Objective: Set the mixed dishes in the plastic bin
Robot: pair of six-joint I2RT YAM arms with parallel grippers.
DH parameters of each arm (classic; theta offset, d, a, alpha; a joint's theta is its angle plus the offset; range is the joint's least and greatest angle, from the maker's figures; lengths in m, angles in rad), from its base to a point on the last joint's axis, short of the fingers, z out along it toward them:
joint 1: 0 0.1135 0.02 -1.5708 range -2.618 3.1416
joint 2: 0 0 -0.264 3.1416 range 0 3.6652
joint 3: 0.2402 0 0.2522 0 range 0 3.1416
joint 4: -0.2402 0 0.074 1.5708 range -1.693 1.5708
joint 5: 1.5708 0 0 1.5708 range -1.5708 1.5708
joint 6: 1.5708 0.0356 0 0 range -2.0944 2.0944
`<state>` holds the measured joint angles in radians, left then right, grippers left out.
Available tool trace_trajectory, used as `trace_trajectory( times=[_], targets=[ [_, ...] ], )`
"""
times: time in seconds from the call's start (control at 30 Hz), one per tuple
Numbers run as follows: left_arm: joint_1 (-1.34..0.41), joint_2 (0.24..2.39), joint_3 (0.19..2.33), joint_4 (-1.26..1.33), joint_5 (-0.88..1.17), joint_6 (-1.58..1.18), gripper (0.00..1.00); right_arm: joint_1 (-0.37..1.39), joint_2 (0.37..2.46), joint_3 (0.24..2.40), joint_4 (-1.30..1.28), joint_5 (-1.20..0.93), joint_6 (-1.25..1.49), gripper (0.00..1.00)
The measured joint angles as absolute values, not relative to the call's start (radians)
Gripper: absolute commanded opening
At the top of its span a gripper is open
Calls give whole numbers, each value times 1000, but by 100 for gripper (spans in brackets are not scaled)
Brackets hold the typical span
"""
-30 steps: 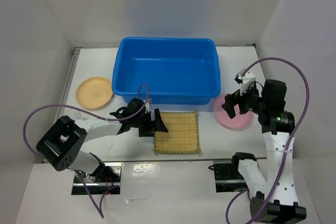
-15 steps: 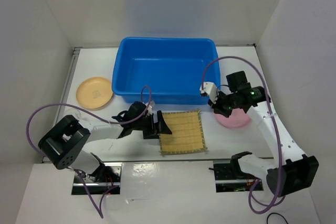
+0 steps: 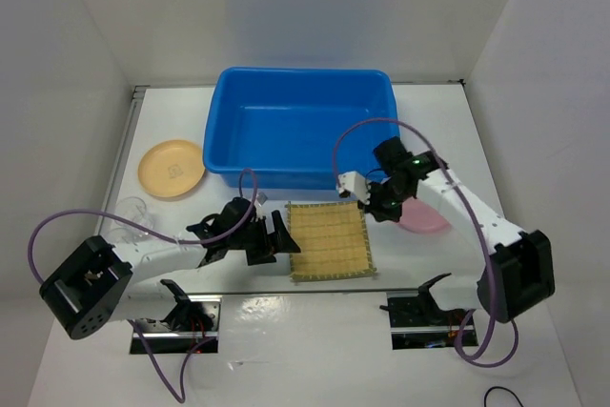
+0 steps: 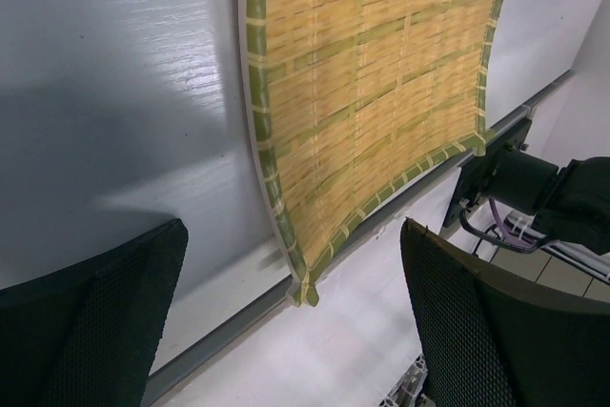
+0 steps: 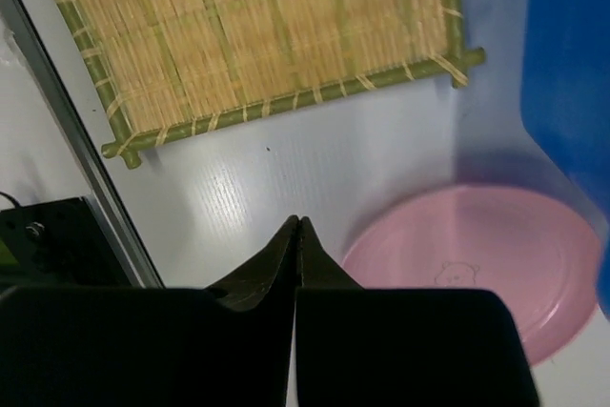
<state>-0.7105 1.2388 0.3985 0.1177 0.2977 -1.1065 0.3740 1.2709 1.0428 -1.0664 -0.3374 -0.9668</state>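
White walls (image 3: pixel 286 7) box in the pale surface (image 3: pixel 162 116), and we see the blue bin (image 3: pixel 305 176) at its far side with nothing inside. What has changed over the last second is mostly on the right: that arm has swung in from above the pink plate (image 3: pixel 431 218) to the far right corner of the mat (image 3: pixel 329 240), and the right end effector (image 5: pixel 297 222) has gone from wide apart to fully pinched, its tips meeting with nothing between them. It hangs over bare surface between the mat's edge and the plate. The mat has slid a little to the right, its near right corner swinging outward. We read this as a closed-finger nudge or a missed pinch, not a grasp, so no dish is yet on its way to the bin. The left end effector (image 3: pixel 278 240) stands wide at the mat's left edge, holding nothing. The mat lies flat in front of the bin; being square it has no real long axis, and its sides sit slightly skewed to the bin's front wall. The tan-orange plate (image 3: pixel 172 169) and a glass cup (image 3: pixel 130 209) wait at the left.
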Motion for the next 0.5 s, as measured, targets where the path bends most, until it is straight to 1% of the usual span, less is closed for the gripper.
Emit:
trace_trajectory(
  times=[0.07, 0.13, 0.23, 0.3, 0.5],
  targets=[
    [-711, 1243, 399, 120, 296, -1109, 99, 450, 1327, 1019, -1042, -304, -954, 0],
    [-715, 1252, 400, 133, 295, -1115, 99, 568, 1400, 977, -1010, -274, -926, 0],
    [-717, 1258, 400, 142, 295, -1131, 99, 709, 1492, 939, -978, -270, -880, 0],
    [-718, 1257, 400, 142, 292, -1134, 99, 748, 1508, 927, -949, -267, -858, 0],
    [-718, 1262, 400, 150, 290, -1134, 99, 755, 1534, 895, -854, -197, -832, 0]
  ],
)
